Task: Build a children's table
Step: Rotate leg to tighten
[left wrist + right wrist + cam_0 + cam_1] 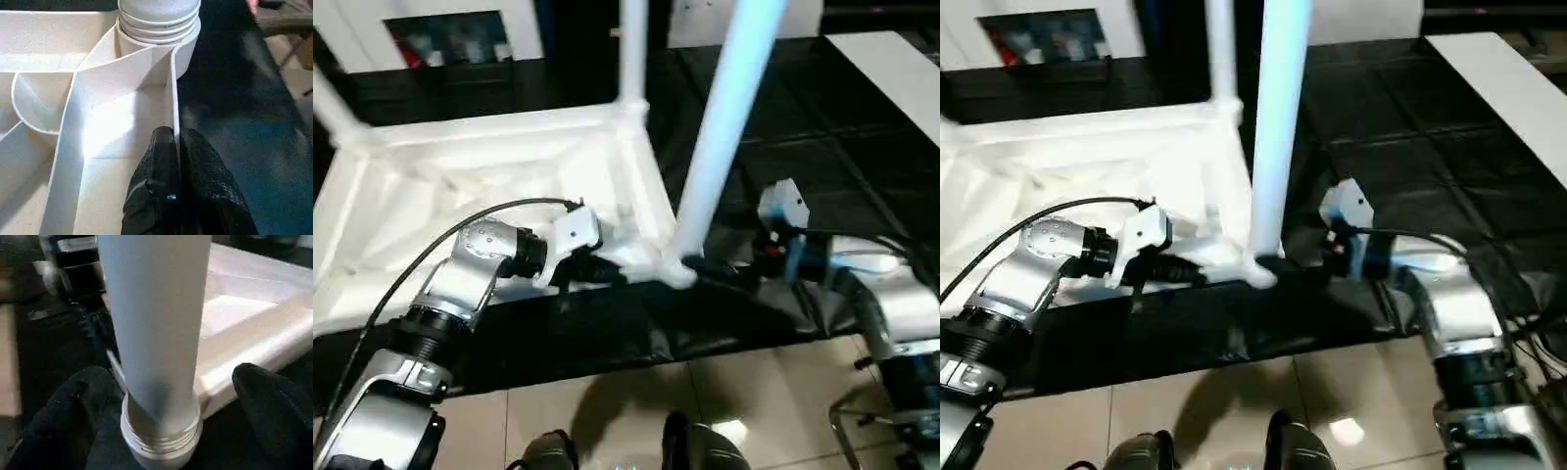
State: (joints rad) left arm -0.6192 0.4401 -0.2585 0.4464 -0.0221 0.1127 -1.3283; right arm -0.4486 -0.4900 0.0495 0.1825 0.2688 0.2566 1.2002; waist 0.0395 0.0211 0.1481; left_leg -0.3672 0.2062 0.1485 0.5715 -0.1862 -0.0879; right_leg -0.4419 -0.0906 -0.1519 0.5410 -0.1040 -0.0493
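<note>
The children's table top (460, 166) lies upside down on a black cover, its ribbed underside facing up. A long white leg (724, 117) stands tilted in the near right corner socket, its threaded base (159, 19) seated there. Two more legs rise at the far right corner (632, 49) and the far left corner (333, 108). My left gripper (176, 142) is shut on the thin rim wall (173, 88) of the top, close to that socket. My right gripper (166, 406) is open around the leg's base (159, 431), one finger (78, 411) on each side, clear of it.
The black cover (783, 147) spreads to the right of the table top. A white cabinet with a dark compartment (450, 39) stands at the back, and a white board (891, 69) lies at the far right. Tiled floor (607, 401) and my feet (705, 446) are below.
</note>
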